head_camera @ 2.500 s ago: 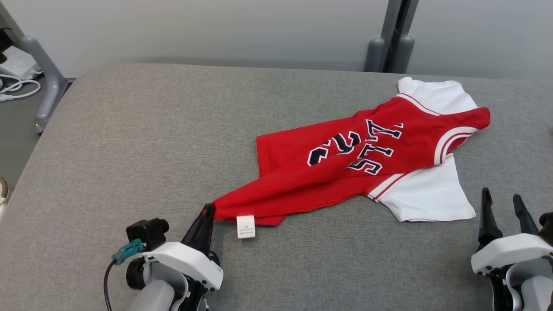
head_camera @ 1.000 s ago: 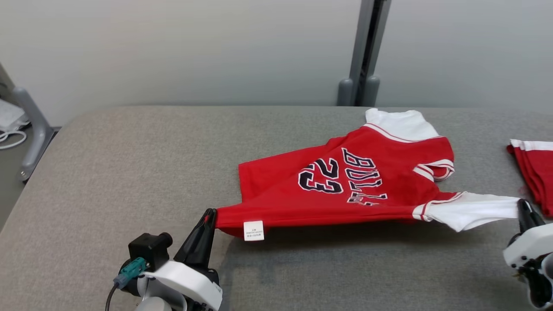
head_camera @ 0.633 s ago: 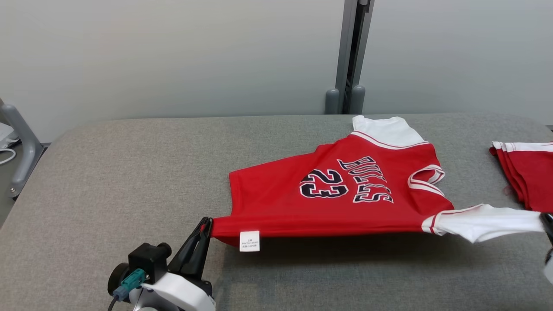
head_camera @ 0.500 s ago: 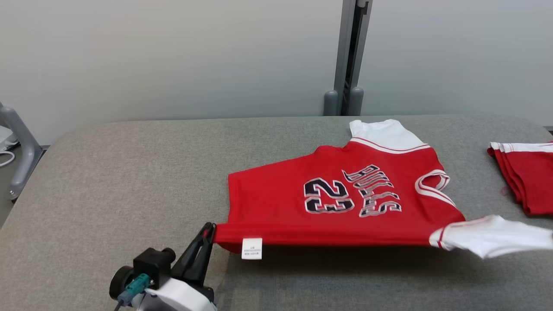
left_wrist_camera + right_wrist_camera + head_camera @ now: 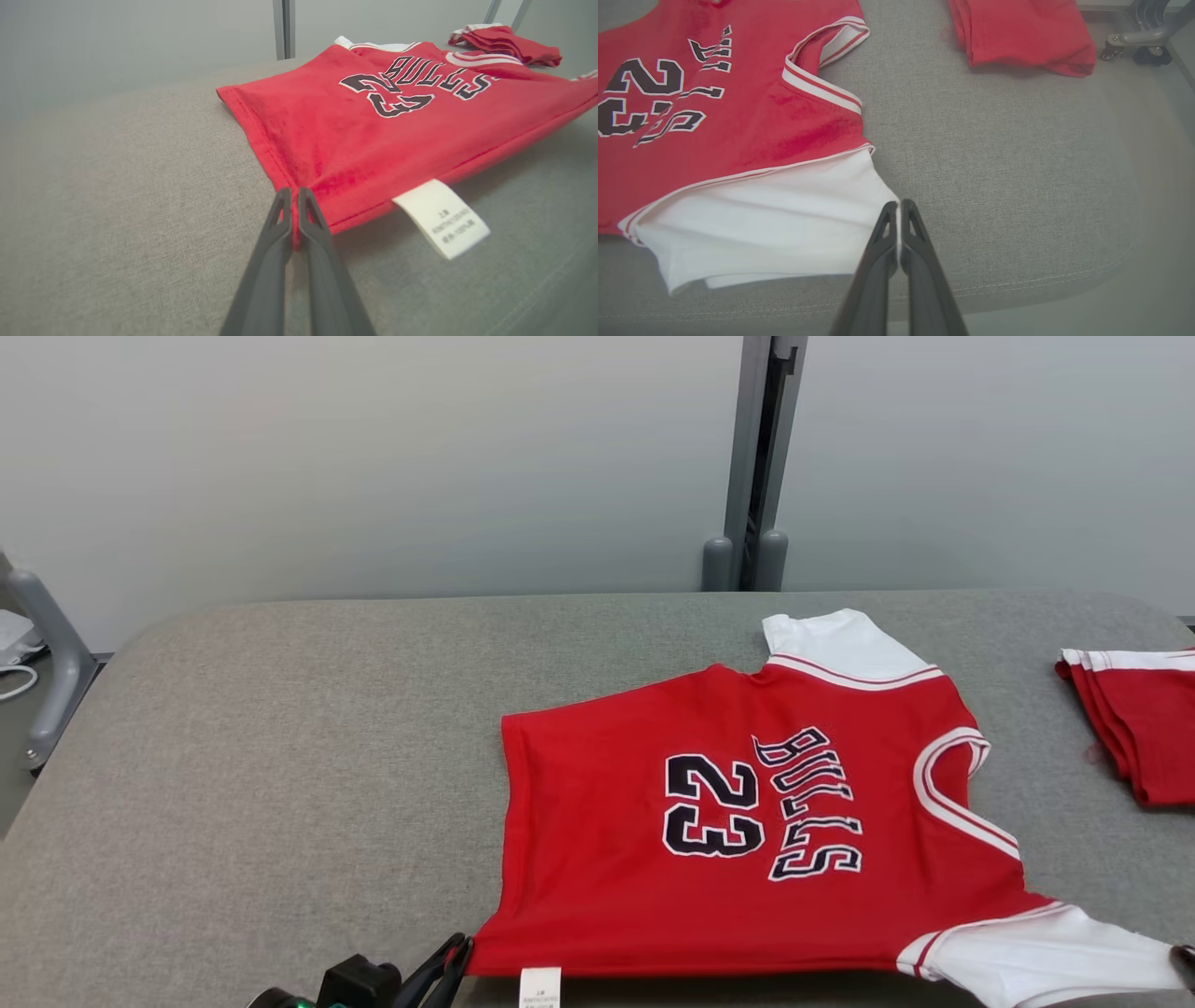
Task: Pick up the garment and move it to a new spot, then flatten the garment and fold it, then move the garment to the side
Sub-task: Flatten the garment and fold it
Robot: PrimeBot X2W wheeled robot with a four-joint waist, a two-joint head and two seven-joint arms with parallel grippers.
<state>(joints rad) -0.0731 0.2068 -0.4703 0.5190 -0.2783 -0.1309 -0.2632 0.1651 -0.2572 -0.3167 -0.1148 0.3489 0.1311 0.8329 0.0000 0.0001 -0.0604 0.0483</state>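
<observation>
Head view: your grey padded counter (image 5: 280,756) spans the frame from left to right. The garment (image 5: 597,868) lies on its right half. It is a red jersey (black "BULLS 23" on the chest, white sleeves), spread mostly flat, with the hem to the left and the collar to the right. In the left wrist view you can see its near edge lifted a little, with shadow under it. A second red garment (image 5: 1144,728), folded, sits apart at the far right. One white sleeve (image 5: 1036,966) stretches toward the near right corner. A white care label (image 5: 441,219) hangs from the near hem. Left fingers (image 5: 286,205): pressed together, pinching the hem corner just beside that label. Right fingers (image 5: 891,212): pressed together on the edge of the white sleeve.
</observation>
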